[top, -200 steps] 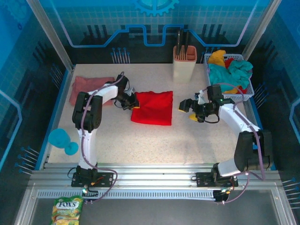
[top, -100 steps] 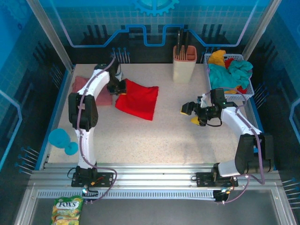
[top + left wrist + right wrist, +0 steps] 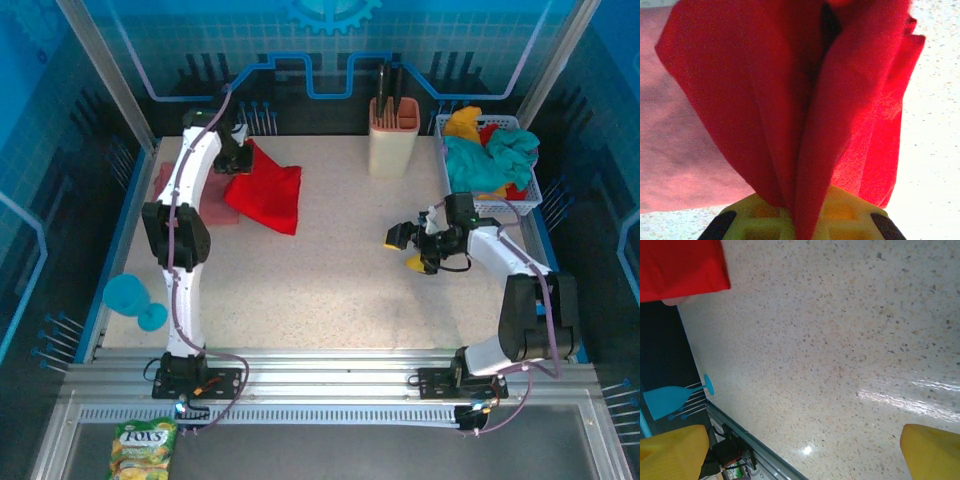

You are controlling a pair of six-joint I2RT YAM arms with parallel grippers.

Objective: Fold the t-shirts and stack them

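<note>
The folded red t-shirt [image 3: 265, 195] hangs from my left gripper [image 3: 240, 157] at the table's far left, its lower part trailing on the tabletop. In the left wrist view the red t-shirt [image 3: 805, 110] runs down into my left gripper [image 3: 800, 222], whose yellow jaws are shut on it. The pink t-shirt [image 3: 215, 205] lies flat under and left of it, also seen as pink t-shirt [image 3: 675, 150] beside the red cloth. My right gripper [image 3: 405, 248] stands open over bare table at the right, yellow fingertips [image 3: 930, 452] wide apart with nothing between them.
A white basket [image 3: 520, 200] of teal, yellow and red cloth sits at the back right. A beige holder [image 3: 393, 140] stands at the back centre. A blue goblet-shaped mark [image 3: 135, 300] lies off the table's left edge.
My left gripper has carried the red t-shirt from the table's middle to the far left, over the pink t-shirt. The right gripper has barely shifted.
</note>
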